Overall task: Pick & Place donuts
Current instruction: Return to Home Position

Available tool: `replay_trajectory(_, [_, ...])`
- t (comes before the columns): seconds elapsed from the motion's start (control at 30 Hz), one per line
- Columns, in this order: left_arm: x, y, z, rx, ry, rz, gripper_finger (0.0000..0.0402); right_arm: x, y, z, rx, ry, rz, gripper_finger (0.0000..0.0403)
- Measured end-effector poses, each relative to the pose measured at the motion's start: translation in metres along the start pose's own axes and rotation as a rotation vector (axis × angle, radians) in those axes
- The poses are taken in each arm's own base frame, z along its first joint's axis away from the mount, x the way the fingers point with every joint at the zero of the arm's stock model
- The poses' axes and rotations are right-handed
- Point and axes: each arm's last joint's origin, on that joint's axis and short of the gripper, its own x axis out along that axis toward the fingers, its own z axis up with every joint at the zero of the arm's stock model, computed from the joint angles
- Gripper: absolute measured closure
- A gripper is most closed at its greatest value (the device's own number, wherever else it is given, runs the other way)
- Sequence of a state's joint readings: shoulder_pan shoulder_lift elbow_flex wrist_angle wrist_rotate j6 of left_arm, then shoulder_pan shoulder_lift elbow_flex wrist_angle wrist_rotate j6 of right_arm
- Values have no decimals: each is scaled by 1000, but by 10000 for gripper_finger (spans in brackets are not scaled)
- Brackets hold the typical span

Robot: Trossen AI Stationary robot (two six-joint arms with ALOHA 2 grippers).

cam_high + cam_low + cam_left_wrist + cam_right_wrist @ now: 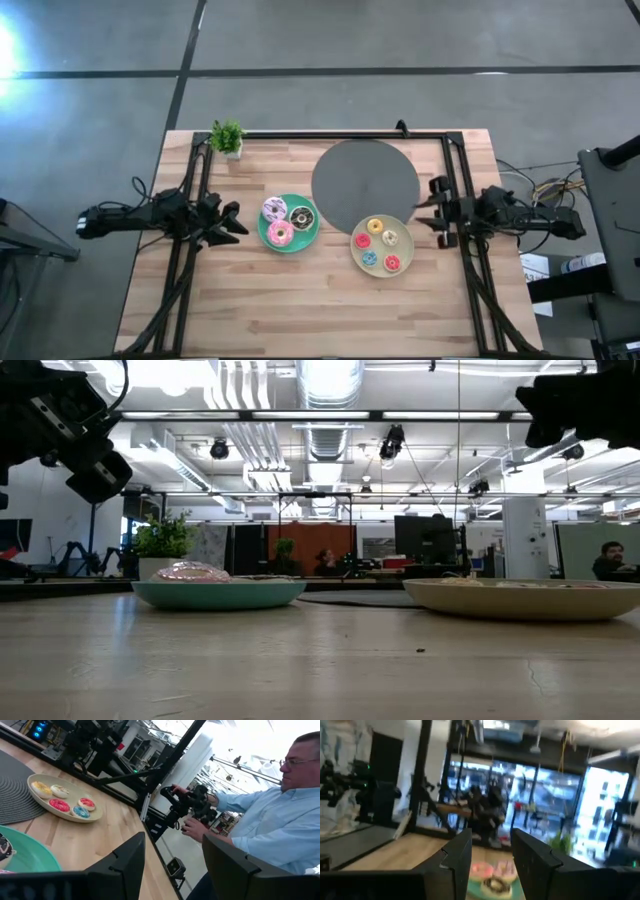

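donuts (280,234) sit on the teal plate (301,247) and tan plate (406,249), between the open left claw (236,223) and open right claw (427,212).

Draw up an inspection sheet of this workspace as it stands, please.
Surface: wooden table, dark round mat at the far side.
Job's things: three larger donuts on the teal plate; five small donuts on the pale-yellow plate.
Clutter: potted plant at a far corner.
Grippers: left gripper open, empty, beside the teal plate; right gripper open, empty, beside the pale-yellow plate.
Cables: loose bundle right of the table.
Surroundings: person in a pale-blue shirt nearby.
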State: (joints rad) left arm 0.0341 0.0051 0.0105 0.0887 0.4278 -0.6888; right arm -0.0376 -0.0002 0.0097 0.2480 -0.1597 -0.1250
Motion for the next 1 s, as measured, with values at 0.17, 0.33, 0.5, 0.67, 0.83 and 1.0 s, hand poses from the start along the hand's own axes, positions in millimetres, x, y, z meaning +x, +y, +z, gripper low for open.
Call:
replay_trajectory(0.17, [0, 0, 0, 0, 0, 0, 229, -1, -1, -10, 85, 105, -77, 275])
replay_trajectory(0.33, [0, 0, 0, 0, 0, 0, 229, -2, -1, -19, 179, 197, -128, 275])
replay_trajectory(0.5, [0, 0, 0, 0, 0, 0, 229, -3, -1, -23, 191, 242, -127, 275])
replay_trajectory(0.67, [0, 0, 0, 0, 0, 0, 229, -3, -1, -23, 198, 243, -127, 275])
replay_trajectory(0.83, [0, 0, 0, 0, 0, 0, 229, -3, -1, -23, 219, 241, -130, 275])
replay_trajectory(1.0, [0, 0, 0, 0, 0, 0, 229, -3, -1, -23, 216, 242, -129, 275])
